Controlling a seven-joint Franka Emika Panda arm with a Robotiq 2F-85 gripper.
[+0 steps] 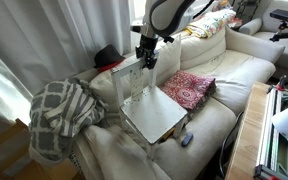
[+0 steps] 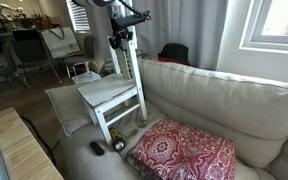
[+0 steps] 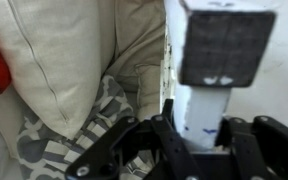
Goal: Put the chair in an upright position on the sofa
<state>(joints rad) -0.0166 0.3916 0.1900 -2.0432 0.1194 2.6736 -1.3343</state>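
Because the gripper [image 2: 122, 42] is clamped almost fully closed on the top of the backrest, the relation that matters is plain: the chair [image 2: 109, 92] lies directly toward 6 o'clock from it, with no gap between the two. In that exterior view the white slats run down from the jaws to the square seat. The thin legs carry on below to the seat cushion of the sofa [image 2: 219, 95]. The chair's long axis therefore sits close to the 12-to-6 line, its top tipped a little toward 11, and the seat juts out from the backrest toward 9 o'clock.

In the wrist view the dark fingers [image 3: 162, 140] press on either side of a white post, so the hold is on the chair itself and nothing else.

In an exterior view the chair stands on the sofa seat between a plaid blanket [image 1: 59, 110] at 9 o'clock and a red patterned cushion [image 1: 189, 88] at about 2 o'clock, near both. I cannot tell whether all four feet bear flat on the soft cushion.

The single arm is already at the top of the chair, so I judge that little remains. It needs a slight nudge of the top toward 1 o'clock to take out the lean. The jaws can then part and the gripper withdraw toward 12, along the chair's axis and not across it, so the chair is not pulled over.
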